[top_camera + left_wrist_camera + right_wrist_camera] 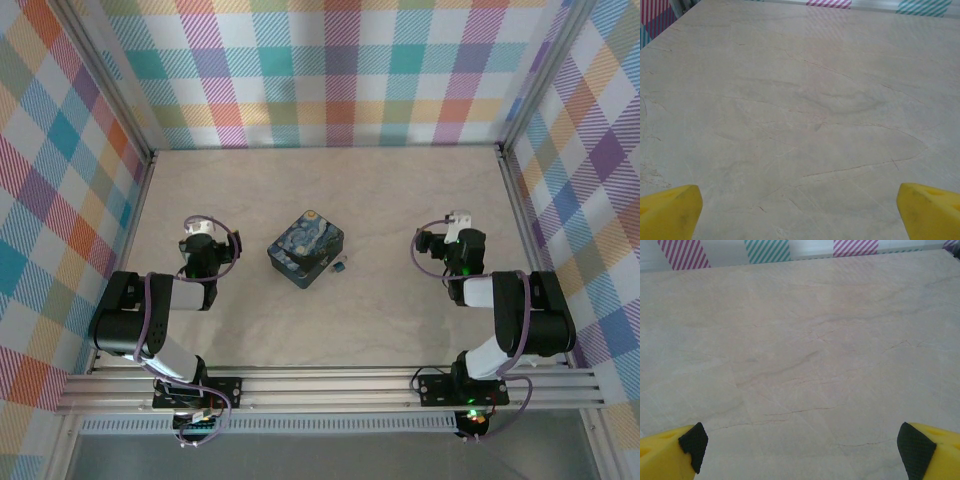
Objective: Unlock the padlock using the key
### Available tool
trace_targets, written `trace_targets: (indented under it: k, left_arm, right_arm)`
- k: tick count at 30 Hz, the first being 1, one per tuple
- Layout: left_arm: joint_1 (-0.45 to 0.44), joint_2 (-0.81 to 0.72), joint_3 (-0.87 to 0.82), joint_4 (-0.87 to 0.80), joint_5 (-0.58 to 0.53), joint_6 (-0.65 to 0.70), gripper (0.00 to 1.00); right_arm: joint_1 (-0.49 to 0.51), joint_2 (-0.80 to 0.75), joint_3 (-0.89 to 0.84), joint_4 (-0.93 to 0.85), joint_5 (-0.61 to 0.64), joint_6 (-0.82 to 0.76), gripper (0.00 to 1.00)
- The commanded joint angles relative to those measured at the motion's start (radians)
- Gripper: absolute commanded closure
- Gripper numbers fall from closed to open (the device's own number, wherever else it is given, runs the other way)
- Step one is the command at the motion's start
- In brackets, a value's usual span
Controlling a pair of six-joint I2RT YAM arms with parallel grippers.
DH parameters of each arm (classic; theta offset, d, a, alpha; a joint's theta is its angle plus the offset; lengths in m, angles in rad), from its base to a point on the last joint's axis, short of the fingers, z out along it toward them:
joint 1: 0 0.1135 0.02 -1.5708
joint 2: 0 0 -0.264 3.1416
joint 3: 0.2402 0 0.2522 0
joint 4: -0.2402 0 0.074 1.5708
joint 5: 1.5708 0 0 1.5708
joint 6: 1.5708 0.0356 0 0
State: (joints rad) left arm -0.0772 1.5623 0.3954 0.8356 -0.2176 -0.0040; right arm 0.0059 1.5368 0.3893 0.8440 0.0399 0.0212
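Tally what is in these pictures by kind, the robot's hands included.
Painted box: 1
Padlock: 1
Hands: 2, the left hand and the right hand, both open
Total: 4 that can be made out

A dark-blue box (pixel 305 247) painted with a swirling starry night sits turned cornerwise on a pale, marble-veined surface (pixel 330 185), between the left claw (pixel 199 227) and the right claw (pixel 458 218), nearer the left one. Pastel plaid walls (pixel 340 70) rise beyond both claws and to their outer sides. Behind them a silver metal rail (pixel 330 385) runs along the near edge
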Motion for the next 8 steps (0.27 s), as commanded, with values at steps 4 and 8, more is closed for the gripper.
trace_targets:
  k: [4, 8]
  left_arm:
    - [-0.007, -0.001, 0.011, -0.004, 0.008, 0.004, 0.0]
    - [-0.006, -0.001, 0.011, -0.004, 0.01, 0.004, 0.0]
  right_arm:
    - [0.001, 0.0, 0.016, -0.003, -0.013, 0.003, 0.0]
    - [0.002, -0.003, 0.013, 0.003, -0.013, 0.003, 0.0]
